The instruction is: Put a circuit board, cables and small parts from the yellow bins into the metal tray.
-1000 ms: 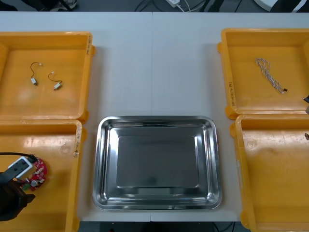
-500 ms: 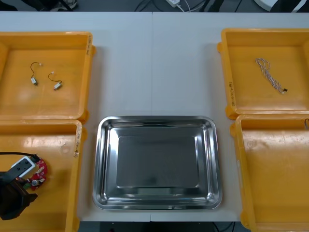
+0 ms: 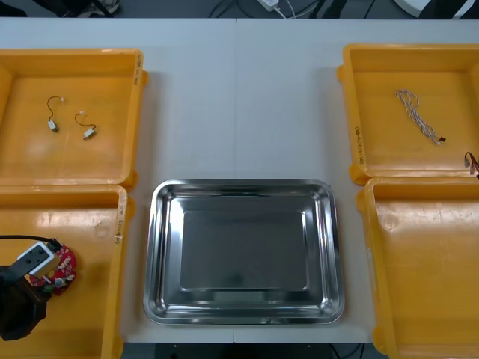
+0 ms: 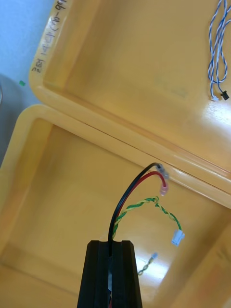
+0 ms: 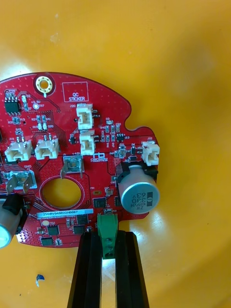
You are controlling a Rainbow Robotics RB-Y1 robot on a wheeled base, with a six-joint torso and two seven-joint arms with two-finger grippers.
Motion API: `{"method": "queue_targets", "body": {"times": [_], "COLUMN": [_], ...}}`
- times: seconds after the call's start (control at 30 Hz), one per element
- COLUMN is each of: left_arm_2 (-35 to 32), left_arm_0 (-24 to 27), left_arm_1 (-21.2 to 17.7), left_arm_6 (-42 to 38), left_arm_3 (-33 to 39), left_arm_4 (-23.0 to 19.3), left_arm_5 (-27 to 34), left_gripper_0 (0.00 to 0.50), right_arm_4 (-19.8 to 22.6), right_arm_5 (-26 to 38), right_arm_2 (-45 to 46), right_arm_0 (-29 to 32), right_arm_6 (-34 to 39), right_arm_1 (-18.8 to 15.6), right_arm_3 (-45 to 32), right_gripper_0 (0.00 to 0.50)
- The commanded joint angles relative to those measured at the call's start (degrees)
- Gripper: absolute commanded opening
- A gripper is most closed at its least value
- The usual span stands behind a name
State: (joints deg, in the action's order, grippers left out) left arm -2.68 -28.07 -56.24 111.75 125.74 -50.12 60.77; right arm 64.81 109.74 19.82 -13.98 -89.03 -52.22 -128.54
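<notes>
A round red circuit board (image 5: 72, 159) lies in the near left yellow bin (image 3: 82, 217). My left gripper (image 5: 108, 240) is shut on the green connector (image 5: 107, 228) at the board's edge. In the front view the left gripper (image 3: 36, 290) sits at the bin's near left, with the board (image 3: 61, 263) beside it. My right gripper (image 4: 114, 262) is shut on a cable (image 4: 139, 190) of black, red and yellow-green strands, hanging over the near right bin (image 4: 53, 192). The cable's tip (image 3: 471, 160) pokes in at the right edge. The metal tray (image 3: 243, 184) lies bare between the bins.
Two small metal parts (image 3: 52, 124) (image 3: 88, 132) with short wires lie in the far left bin (image 3: 138, 112). A twisted blue and white cable (image 3: 418, 116) (image 4: 219, 48) lies in the far right bin (image 3: 352, 112). A small cable piece (image 4: 147, 263) rests in the near right bin.
My left gripper has shut on the board's green connector and the board has shifted slightly. At the right edge the held cable's tip has moved toward the far bin.
</notes>
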Motion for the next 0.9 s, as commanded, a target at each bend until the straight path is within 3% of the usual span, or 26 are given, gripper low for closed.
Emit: {"method": "queue_targets", "body": {"times": [0.03,0.3,0.9], "left_arm_2": [0.2,-0.8,-9.4], "left_arm_0": [1.2,1.6,5.1], "left_arm_1": [-2.2,-2.2,-0.8], "left_arm_6": [5.5,5.5,5.5], "left_arm_3": [0.3,0.4,4.3], "left_arm_4": [0.3,-0.4,-4.5], "left_arm_5": [-0.6,-0.1,10.2], "left_gripper_0": [0.0,0.0,0.0], "right_arm_4": [2.8,3.5,3.0], "right_arm_5": [0.3,0.3,0.3], "right_arm_2": [2.1,1.6,-4.6], "right_arm_0": [-1.6,-1.7,-5.2], "right_arm_6": [3.0,4.4,7.8], "right_arm_1": [-0.5,-0.5,-0.5], "right_arm_3": [-0.2,-1.8,-4.9], "right_gripper_0": [0.0,0.0,0.0]}}
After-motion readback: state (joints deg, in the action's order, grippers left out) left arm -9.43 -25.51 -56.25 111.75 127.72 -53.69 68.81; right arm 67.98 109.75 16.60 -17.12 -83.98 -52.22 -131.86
